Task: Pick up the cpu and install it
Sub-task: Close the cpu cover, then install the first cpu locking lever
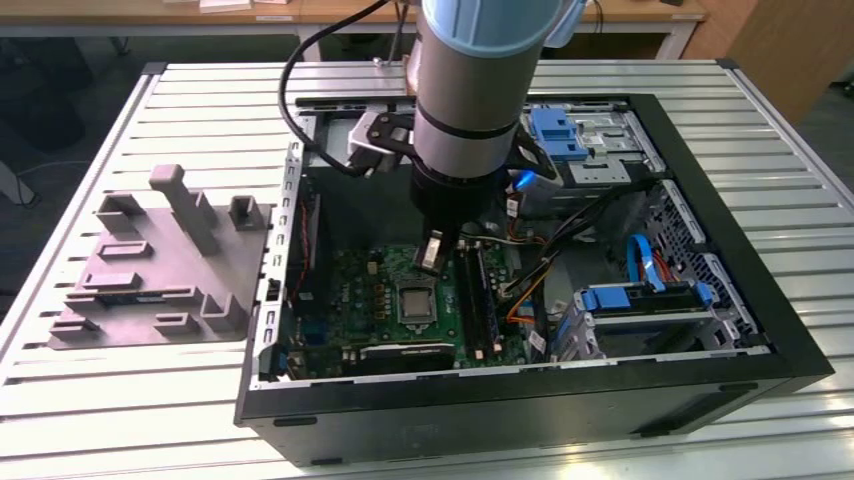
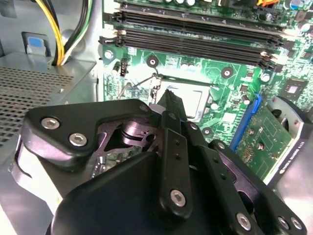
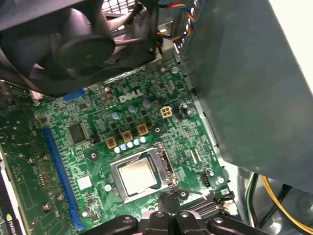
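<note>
The robot arm reaches down into the open black metal computer case. Its black gripper hangs low over the flat green circuit board.

The small square silvery-grey cpu is not in the gripper. It lies flat in the shiny metal socket frame on the green board, so the picking up and setting down look done. The step in hand looks like the locking part of the install.

In the first wrist view the two fingers are pressed close together with nothing seen between them. Their tips sit just beside the socket, close to the thin bent wire lever. It is hard to tell if they touch the lever.

The grey plastic moulded fixture sits on the slatted metal table, outside the case and well apart from the gripper.

Any move here calls for small, slow, gentle steps. The lever is thin and little parts crowd the board all around it.
</note>
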{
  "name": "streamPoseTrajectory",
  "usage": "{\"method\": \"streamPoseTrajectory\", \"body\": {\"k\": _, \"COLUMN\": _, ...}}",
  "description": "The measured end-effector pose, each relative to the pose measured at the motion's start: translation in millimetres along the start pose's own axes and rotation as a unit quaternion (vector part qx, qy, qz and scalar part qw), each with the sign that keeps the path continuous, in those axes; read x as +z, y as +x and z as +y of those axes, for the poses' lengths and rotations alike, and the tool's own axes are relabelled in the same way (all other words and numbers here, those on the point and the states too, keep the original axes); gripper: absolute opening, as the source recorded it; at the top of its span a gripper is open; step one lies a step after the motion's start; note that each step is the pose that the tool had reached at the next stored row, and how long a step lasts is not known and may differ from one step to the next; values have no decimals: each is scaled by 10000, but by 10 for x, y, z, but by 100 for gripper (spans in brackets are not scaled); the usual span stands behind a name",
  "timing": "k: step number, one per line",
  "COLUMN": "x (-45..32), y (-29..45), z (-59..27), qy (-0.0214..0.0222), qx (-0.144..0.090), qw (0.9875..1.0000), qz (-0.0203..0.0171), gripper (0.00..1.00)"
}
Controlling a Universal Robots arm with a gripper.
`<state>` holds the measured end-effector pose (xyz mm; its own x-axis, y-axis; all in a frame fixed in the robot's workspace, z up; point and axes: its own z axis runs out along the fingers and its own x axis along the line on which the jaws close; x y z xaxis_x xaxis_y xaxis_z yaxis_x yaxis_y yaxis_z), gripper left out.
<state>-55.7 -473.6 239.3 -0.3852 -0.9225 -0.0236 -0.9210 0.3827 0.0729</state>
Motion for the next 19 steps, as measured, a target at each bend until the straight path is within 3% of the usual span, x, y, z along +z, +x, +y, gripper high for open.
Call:
{"method": "streamPoseTrajectory", "body": {"k": 16, "x": 1, "y": 5, "z": 7, "qy": -1, "qx": -7, "qw": 10000, "qz": 1, "gripper": 11}}
{"method": "streamPoseTrajectory", "body": {"k": 19, "x": 1, "y": -18, "z": -49, "qy": -5, "qx": -6, "qw": 10000, "qz": 3, "gripper": 11}}
